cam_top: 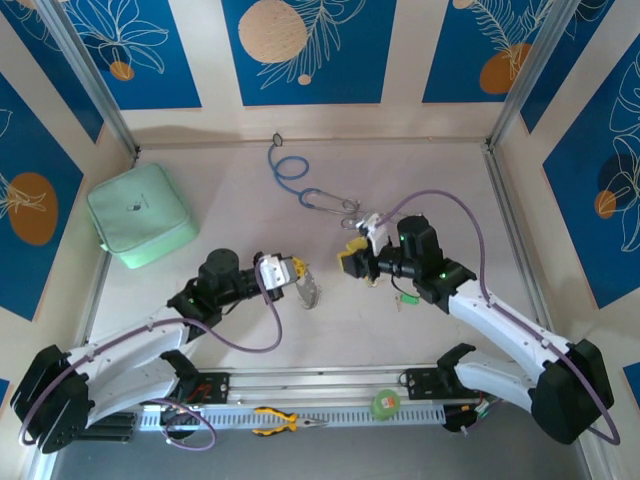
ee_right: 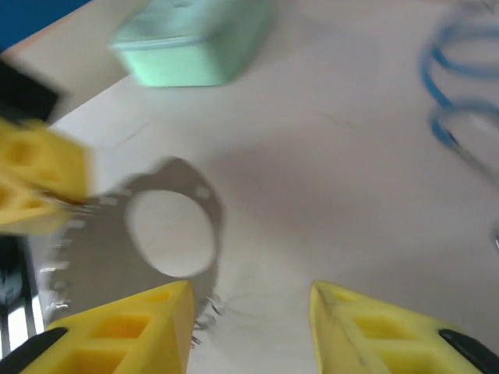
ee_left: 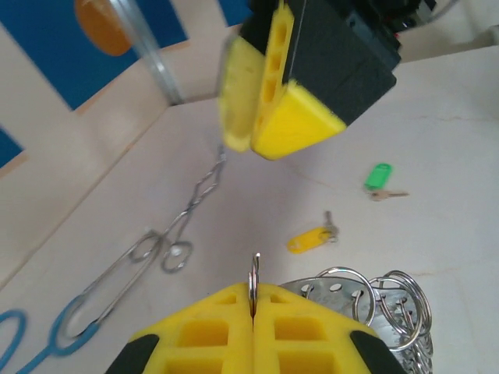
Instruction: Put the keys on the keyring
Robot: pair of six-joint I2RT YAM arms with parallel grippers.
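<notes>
Broadly, the table (cam_top: 230, 190) is closed by walls on three sides, and the widest bare room is found in its middle, between the green pouch (cam_top: 140, 215) on the left and the blue stethoscope (cam_top: 292, 172) near the far wall. Both of these are well apart from the work. The two arms are bent toward the centre, so the room between them is narrow.

The left gripper (ee_left: 253, 300) is closed, and one thin ring of the keyring (cam_top: 311, 291) is pinched between its fingers. The keyring does not touch the table. The right gripper (ee_right: 249, 319) is seen with its jaws apart and nothing between them, just beside the keyring.

The yellow key (ee_left: 309, 239) and the green key (ee_left: 379, 177) are lying on the table near each other, on the right arm's side, and are attached to nothing.

It is judged that the step in hand is the fetching of a key, since no key is threaded yet. For the next move, the right gripper should be lowered onto one key head. Care is needed that the other key is not pushed away and that the held ring is not struck.
</notes>
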